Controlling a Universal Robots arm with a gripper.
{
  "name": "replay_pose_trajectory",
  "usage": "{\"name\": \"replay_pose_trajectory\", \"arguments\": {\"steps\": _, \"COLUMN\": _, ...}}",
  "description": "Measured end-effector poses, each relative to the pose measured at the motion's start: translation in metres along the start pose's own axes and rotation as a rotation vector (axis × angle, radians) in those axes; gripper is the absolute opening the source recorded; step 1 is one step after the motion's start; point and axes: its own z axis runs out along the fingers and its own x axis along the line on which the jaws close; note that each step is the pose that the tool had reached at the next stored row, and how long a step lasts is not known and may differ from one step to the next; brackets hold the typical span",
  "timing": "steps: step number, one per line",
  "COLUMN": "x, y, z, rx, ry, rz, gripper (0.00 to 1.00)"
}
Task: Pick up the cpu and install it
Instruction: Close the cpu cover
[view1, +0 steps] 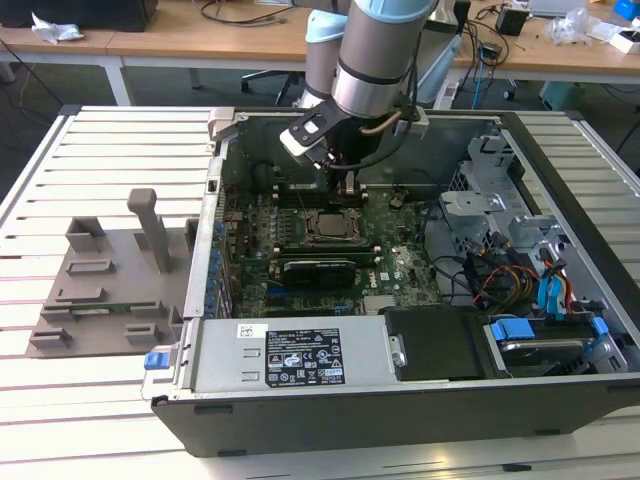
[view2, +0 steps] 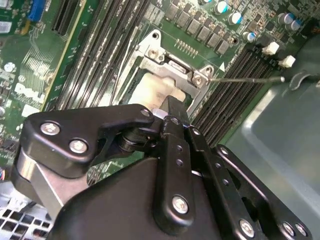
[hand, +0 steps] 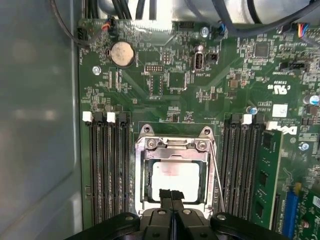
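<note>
**Exterior view.** The claw (view1: 347, 185) hangs inside the open computer case (view1: 400, 425), directly above the socket frame (view1: 325, 228).

**First wrist view.** The fingers are pressed together and carry nothing. The cpu (hand: 175, 176) lies flat in the frame just beyond their tips. The step appears to be seating, which calls for a square, level fit.

**Second wrist view.** The claw's own body hides whether the tips touch the cpu (view2: 150, 89).

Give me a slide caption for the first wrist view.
Shut gripper at the edge of the cpu inside the socket frame, flanked by memory slots.
</note>
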Motion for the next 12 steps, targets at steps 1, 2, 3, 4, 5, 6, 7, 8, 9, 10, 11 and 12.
{"name": "replay_pose_trajectory", "arguments": {"steps": 1, "x": 0.0000, "y": -0.0021, "z": 0.0041, "rx": 0.0000, "ry": 0.0000, "rz": 0.000, "gripper": 0.11}}
{"name": "replay_pose_trajectory", "arguments": {"steps": 2, "x": 0.0001, "y": -0.0048, "z": 0.0076, "rx": -0.0001, "ry": 0.0001, "rz": 0.000, "gripper": 0.11}}
{"name": "replay_pose_trajectory", "arguments": {"steps": 3, "x": 0.0001, "y": -0.0071, "z": 0.0097, "rx": -0.0001, "ry": 0.0000, "rz": 0.000, "gripper": 0.11}}
{"name": "replay_pose_trajectory", "arguments": {"steps": 4, "x": 0.0001, "y": -0.0092, "z": 0.0114, "rx": 0.0000, "ry": 0.0000, "rz": 0.000, "gripper": 0.11}}
{"name": "replay_pose_trajectory", "arguments": {"steps": 5, "x": 0.0001, "y": -0.0109, "z": 0.0136, "rx": 0.0000, "ry": 0.0002, "rz": 0.000, "gripper": 0.11}}
{"name": "replay_pose_trajectory", "arguments": {"steps": 6, "x": 0.0001, "y": -0.0115, "z": 0.0152, "rx": -0.0001, "ry": 0.0001, "rz": 0.000, "gripper": 0.11}}
{"name": "replay_pose_trajectory", "arguments": {"steps": 7, "x": 0.0000, "y": -0.0123, "z": 0.0174, "rx": 0.0000, "ry": 0.0000, "rz": 0.000, "gripper": 0.11}}
{"name": "replay_pose_trajectory", "arguments": {"steps": 8, "x": 0.0000, "y": -0.0126, "z": 0.0188, "rx": 0.0000, "ry": 0.0000, "rz": 0.000, "gripper": 0.11}}
{"name": "replay_pose_trajectory", "arguments": {"steps": 9, "x": 0.0000, "y": -0.0129, "z": 0.0205, "rx": 0.0000, "ry": 0.0000, "rz": 0.000, "gripper": 0.11}}
{"name": "replay_pose_trajectory", "arguments": {"steps": 10, "x": -0.0001, "y": -0.0132, "z": 0.0222, "rx": -0.0001, "ry": 0.0000, "rz": 0.000, "gripper": 0.11}}
{"name": "replay_pose_trajectory", "arguments": {"steps": 11, "x": -0.0001, "y": -0.0135, "z": 0.0233, "rx": 0.0000, "ry": -0.0001, "rz": 0.000, "gripper": 0.11}}
{"name": "replay_pose_trajectory", "arguments": {"steps": 12, "x": -0.0002, "y": -0.0137, "z": 0.0241, "rx": 0.0000, "ry": -0.0001, "rz": 0.000, "gripper": 0.11}}
